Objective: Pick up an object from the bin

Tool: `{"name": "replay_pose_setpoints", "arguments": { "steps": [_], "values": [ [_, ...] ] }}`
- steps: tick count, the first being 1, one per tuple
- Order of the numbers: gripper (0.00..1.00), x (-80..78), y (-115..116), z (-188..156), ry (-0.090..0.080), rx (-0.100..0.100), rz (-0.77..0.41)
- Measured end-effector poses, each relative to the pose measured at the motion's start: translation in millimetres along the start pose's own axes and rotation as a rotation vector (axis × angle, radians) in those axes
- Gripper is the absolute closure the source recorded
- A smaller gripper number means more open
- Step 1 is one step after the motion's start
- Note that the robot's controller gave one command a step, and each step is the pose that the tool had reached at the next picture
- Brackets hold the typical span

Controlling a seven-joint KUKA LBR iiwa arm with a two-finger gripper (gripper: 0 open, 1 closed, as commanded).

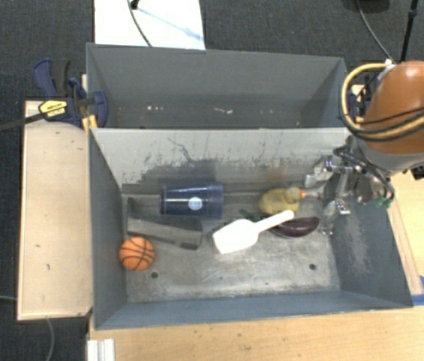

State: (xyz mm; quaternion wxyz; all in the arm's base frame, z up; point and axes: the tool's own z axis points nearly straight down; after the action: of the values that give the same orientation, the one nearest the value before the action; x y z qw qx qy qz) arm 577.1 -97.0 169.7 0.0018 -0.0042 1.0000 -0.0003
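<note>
Gripper (332, 213) hung low beside a dark purple eggplant-shaped toy (296, 226) at the grey metal bin's (212, 89) right, likely lining up; claw width could not be told.

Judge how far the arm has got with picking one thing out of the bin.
Done: the tool is inside the bin, by its right wall. In hand: it hangs beside the dark purple eggplant and the yellow fruit, the nearest things. Left: grasping and lifting one thing, as nothing looks raised yet. The white spatula, blue cup and orange ball lie on the floor.
</note>
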Motion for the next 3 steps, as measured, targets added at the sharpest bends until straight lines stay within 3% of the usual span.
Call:
{"name": "replay_pose_setpoints", "arguments": {
  "steps": [1, 2, 3],
  "values": [
    [1.00, 0.0, 0, 0, 0.000, 0.000, 0.006],
    [1.00, 0.0, 0, 0, 0.000, 0.000, 0.005],
    [1.00, -2.2, 16, 7, 0.000, 0.003, -0.064]
  ]
}}
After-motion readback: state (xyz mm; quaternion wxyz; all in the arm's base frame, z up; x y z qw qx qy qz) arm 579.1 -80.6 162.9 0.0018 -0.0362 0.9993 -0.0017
